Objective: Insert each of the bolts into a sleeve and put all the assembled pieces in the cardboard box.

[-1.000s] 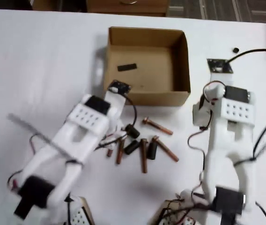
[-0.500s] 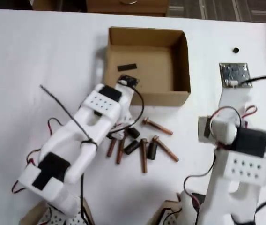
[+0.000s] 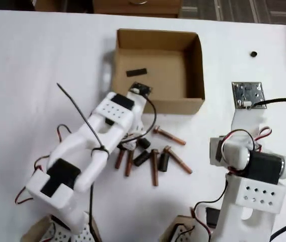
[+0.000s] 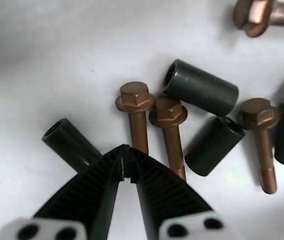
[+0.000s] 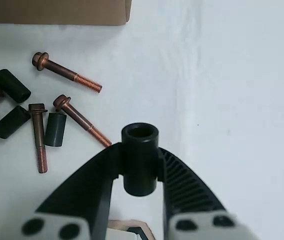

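Right gripper clamps upright black cylindrical sleeve. Left gripper, tips together, partly covers copper hex bolts. Brown cardboard box lies at their twelve o'clock.

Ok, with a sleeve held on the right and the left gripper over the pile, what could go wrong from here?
1. The left gripper is shut right above two bolts lying close side by side; opening onto one may well catch or roll the other.
2. The right gripper holds its sleeve upright, top sticking out past the fingertips; a bolt pushed in off-axis could tilt it or make it slip.
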Tool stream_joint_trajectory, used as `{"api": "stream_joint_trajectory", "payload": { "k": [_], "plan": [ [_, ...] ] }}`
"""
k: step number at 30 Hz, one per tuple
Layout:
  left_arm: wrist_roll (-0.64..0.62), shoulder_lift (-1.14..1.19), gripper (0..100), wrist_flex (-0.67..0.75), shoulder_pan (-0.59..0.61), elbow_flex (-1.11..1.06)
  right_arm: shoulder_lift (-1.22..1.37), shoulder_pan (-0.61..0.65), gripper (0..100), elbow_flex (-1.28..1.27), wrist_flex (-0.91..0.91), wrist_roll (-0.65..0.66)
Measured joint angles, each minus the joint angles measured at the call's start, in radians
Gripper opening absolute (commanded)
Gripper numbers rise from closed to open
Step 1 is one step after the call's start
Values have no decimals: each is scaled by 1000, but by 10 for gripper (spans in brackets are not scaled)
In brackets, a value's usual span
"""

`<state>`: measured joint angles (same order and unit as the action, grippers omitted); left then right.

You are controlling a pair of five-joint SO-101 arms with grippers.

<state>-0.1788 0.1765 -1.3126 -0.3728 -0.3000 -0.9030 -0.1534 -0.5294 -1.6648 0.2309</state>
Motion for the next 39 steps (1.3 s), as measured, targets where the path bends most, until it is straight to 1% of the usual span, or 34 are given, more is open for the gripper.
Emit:
{"api": "stream_joint_trajectory", "payload": {
  "k": [8, 12, 19, 21, 27, 31, 34, 36, 39],
  "plan": [
    [0, 0, 23, 8, 0, -12, 0, 2, 20, 0, 0, 0],
    [-41, 0, 23, 89, 0, -100, 0, 2, 20, 0, 0, 0],
    [-52, -69, 23, 244, 2, -227, 0, 2, 20, 0, 0, 0],
    [-55, -104, 23, 247, 0, -227, 0, 2, 20, 0, 0, 0],
    [-55, -233, 23, 186, -18, -232, 0, 2, 20, 0, 5, 0],
    [-97, -244, 23, 184, -46, -258, 0, 2, 20, 0, 18, 0],
    [-115, -244, 24, 210, -72, -293, 0, 2, 20, 0, 20, 0],
    [-117, -244, 44, 226, -86, -319, 0, 2, 20, 0, 20, 0],
    [-117, -244, 118, 235, -100, -345, 0, 2, 20, 0, 20, 0]
  ]
}}
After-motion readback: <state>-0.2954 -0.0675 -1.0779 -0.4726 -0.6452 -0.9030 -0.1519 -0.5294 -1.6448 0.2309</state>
